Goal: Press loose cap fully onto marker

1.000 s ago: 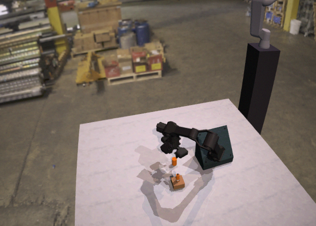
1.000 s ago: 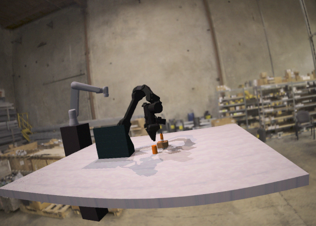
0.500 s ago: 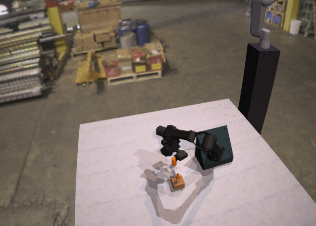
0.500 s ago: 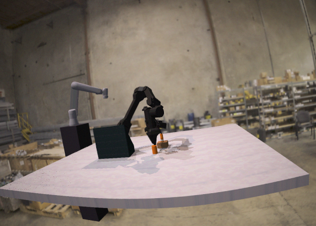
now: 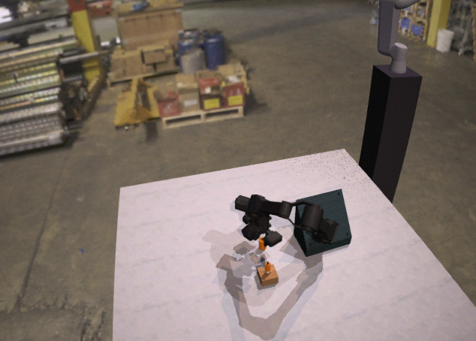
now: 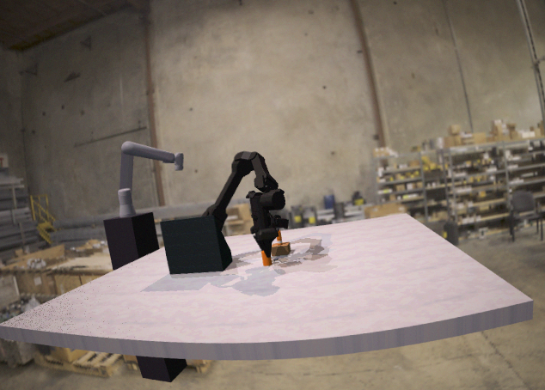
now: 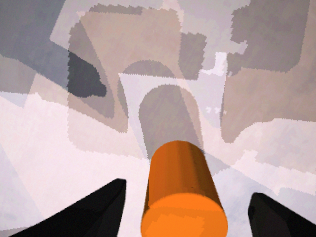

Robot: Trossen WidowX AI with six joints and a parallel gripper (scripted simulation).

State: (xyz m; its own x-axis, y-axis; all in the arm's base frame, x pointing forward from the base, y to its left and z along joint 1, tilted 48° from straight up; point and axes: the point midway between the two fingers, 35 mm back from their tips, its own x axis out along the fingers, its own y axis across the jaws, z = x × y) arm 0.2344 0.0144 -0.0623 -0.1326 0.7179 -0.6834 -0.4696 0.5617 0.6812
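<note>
The orange cap stands upright on the table. My gripper is open and low over the cap. In the wrist view the cap shows between the two black fingertips, with a gap on each side, a wider one on the right. The orange marker stands upright in the orange-brown holder block, a short way from the cap. The marker and block are outside the wrist view.
The arm rises beside a dark teal block on the table. A grey arm stands on a dark pedestal beyond the table edge. Shadows of the arm fall around the cap and holder block.
</note>
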